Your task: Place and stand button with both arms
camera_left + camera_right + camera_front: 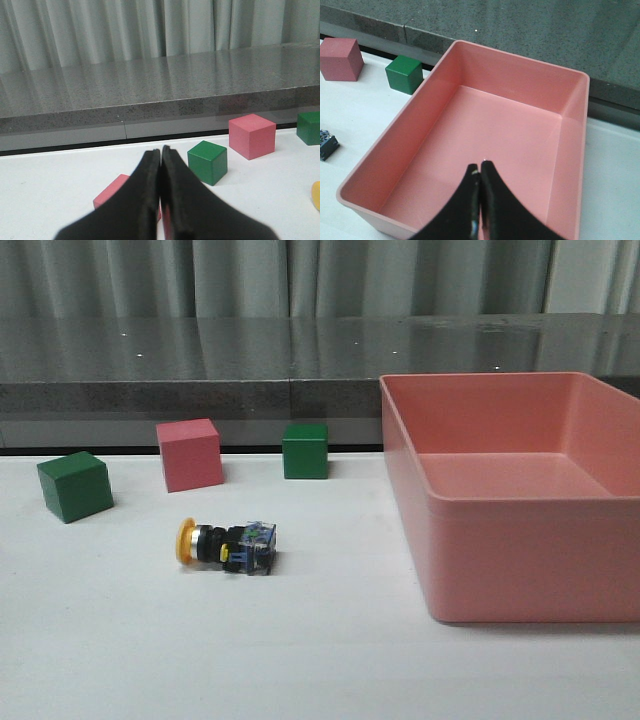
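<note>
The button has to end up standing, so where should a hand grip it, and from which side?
Probably the black body, taken from above. The button lies on its side, yellow cap toward the robot's left, blue contact block toward the pink bin. Closing across the narrow middle leaves both ends free for tipping upright.

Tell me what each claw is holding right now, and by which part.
Nothing is held. The left claw and right claw are both shut on nothing; the button lies on its side on the table.
</note>
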`<state>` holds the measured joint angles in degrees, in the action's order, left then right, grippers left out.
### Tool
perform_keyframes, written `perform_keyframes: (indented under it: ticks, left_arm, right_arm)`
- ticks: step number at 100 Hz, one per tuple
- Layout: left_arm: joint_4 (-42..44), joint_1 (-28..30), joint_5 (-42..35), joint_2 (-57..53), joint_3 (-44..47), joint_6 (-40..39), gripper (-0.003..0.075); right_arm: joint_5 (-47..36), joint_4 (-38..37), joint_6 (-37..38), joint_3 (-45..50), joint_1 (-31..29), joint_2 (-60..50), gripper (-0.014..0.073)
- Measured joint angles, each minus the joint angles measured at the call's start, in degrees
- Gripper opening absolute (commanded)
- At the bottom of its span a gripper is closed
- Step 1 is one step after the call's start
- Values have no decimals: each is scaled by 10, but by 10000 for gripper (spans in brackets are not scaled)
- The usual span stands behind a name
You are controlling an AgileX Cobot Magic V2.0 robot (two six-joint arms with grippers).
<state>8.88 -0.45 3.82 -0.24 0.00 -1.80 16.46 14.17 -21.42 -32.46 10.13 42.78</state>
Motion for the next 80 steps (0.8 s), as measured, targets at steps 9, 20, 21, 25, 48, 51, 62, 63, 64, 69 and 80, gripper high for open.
perform_keyframes:
  ticks: [9,20,21,25,48,51,62,63,64,69,80]
  left_arm:
    - [0,0,0,0,0,0,-20]
    - [0,0,0,0,0,0,-20]
    - [0,0,0,0,0,0,-20]
    - [0,0,0,0,0,0,-19]
    - [-124,0,-31,0,-2,0,-19]
    - [-141,0,-23,0,-5,0,-20]
    - [-173,0,39,15,-46,-1,-20]
    - [-174,0,43,18,-55,-1,-20]
    - [-175,0,50,24,-60,-1,-20]
    - [-178,0,70,51,-93,-1,-20]
    - [-181,-10,92,132,-172,-1,-20]
  right_arm:
    - [-14,1,0,25,0,-34,-113]
    - [-46,3,0,52,0,-68,-113]
    - [-50,3,0,53,0,-71,-113]
    - [-59,3,0,61,0,-78,-113]
    - [-83,4,0,70,0,-86,-113]
    - [-84,4,0,70,0,-86,-113]
    - [-85,4,0,70,0,-86,-113]
    - [-85,4,0,70,0,-86,-113]
    - [-85,4,0,70,0,-86,-113]
    - [-85,4,0,70,0,-86,-113]
    - [-85,4,0,70,0,-86,-113]
